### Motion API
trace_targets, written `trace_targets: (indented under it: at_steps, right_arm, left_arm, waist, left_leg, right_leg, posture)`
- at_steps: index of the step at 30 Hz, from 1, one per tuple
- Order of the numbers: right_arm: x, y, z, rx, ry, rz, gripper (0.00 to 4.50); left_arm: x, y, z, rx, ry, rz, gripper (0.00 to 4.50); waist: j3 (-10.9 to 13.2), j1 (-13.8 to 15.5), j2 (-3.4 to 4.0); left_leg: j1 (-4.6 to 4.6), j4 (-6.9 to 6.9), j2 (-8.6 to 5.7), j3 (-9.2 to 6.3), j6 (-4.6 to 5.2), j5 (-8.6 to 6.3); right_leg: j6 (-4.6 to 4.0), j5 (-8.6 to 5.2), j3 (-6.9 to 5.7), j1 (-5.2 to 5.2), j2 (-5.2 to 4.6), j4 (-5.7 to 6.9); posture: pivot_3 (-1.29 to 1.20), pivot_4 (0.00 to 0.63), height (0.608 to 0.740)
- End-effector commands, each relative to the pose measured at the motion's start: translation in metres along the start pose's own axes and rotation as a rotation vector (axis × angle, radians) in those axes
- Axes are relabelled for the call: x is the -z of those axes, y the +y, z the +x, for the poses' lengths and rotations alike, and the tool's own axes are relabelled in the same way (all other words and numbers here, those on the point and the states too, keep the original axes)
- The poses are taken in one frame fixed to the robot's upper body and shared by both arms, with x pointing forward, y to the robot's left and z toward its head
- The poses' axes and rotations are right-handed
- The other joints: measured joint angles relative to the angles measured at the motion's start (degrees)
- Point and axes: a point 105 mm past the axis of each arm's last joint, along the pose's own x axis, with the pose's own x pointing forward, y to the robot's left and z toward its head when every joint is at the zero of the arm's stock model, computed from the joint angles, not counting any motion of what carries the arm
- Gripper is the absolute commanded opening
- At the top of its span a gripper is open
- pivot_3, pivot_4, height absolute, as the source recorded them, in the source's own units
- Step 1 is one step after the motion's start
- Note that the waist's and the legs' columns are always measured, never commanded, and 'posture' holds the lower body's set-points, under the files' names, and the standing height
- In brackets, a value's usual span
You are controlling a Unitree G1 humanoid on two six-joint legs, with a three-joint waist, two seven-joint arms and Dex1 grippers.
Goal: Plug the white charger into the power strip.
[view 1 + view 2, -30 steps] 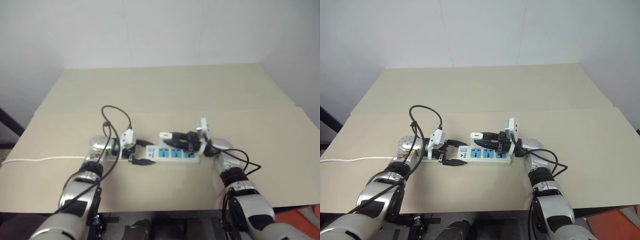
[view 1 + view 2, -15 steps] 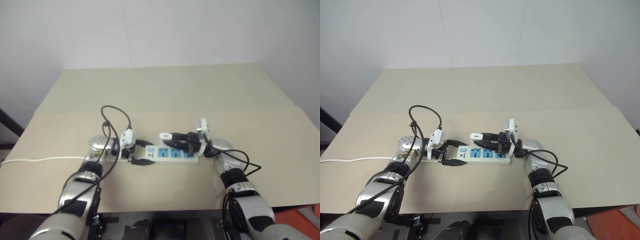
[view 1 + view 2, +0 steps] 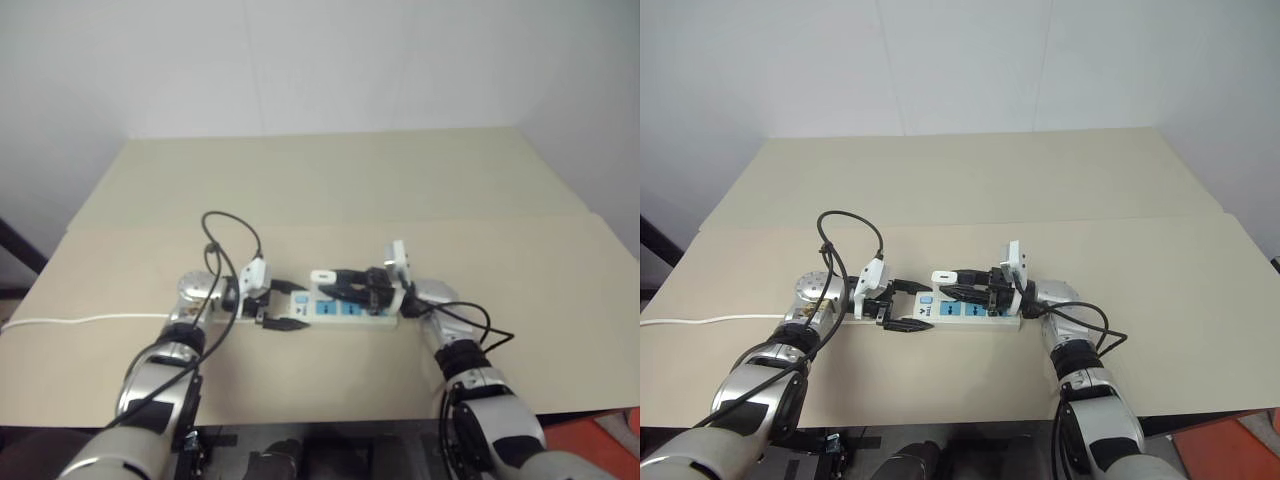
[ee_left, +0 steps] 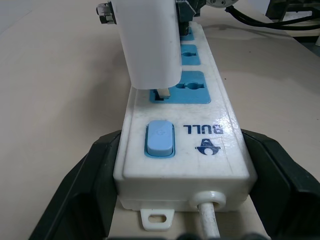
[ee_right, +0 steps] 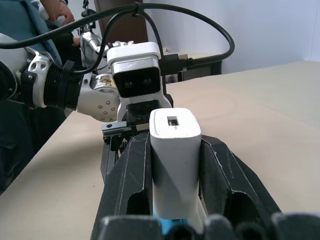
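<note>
Pinching the white charger (image 5: 175,165) between its two black fingers (image 5: 227,175), the right tool (image 3: 958,290) holds it upright over the power strip (image 3: 965,312). In the left wrist view, the charger's metal pin sits right at the slot of the outlet face closest to the switch (image 4: 160,138). It looks like it is just going in, but I cannot tell how deep it is.

The left tool (image 3: 902,305) is spread wide. Its two black fingers (image 4: 85,185) sit on both sides of the switch end of the power strip. I cannot tell if they press on it or only sit beside it.

The power strip lies flat on the tan surface (image 3: 330,190), between the two tools. It has blue outlet faces in a row and a blue switch at the end by the left tool. Its thin white cord (image 3: 90,319) comes out of that end and runs off past the left edge of the surface.

In the right wrist view, a person's hand (image 5: 56,12) shows far back.
</note>
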Motion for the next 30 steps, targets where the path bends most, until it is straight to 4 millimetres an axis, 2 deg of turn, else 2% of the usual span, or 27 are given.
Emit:
trace_targets:
  at_steps: [1,12,22,30]
  right_arm:
    - [0.021,0.006,-0.006,0.006,0.064,0.051,1.10]
    - [0.020,-0.005,-0.020,0.063,0.087,0.041,1.10]
    - [0.029,0.007,-0.021,0.018,0.116,0.062,1.10]
    - [0.035,0.007,-0.020,0.036,0.127,0.065,1.10]
  left_arm:
    - [0.007,-0.005,-0.003,0.033,0.054,-0.004,3.26]
    - [0.007,-0.005,-0.003,0.037,0.055,-0.003,3.26]
    - [0.007,-0.005,-0.003,0.038,0.057,-0.005,3.26]
    - [0.007,-0.005,-0.003,0.035,0.057,-0.003,3.26]
  waist:
    - [0.00,0.01,0.00]
    - [0.00,0.05,0.00]
    - [-0.06,0.17,-0.10]
    - [-0.17,0.18,-0.27]
  left_leg:
    - [0.01,0.00,0.00,0.00,0.00,-0.01]
    - [0.10,-0.01,0.00,0.00,0.16,-0.15]
    - [0.12,-0.01,0.01,0.00,0.17,-0.17]
    - [0.19,-0.02,0.03,0.00,0.17,-0.19]
  right_leg:
    - [0.00,0.00,0.00,0.00,0.00,0.00]
    - [0.00,0.00,0.01,0.02,0.02,-0.02]
    - [0.00,-0.01,0.01,0.03,0.03,-0.02]
    - [0.01,-0.01,0.01,0.06,0.05,-0.02]
  posture:
    - [0.00,0.150,0.740]
    - [0.00,0.150,0.740]
    - [0.00,0.150,0.740]
    - [0.00,0.150,0.740]
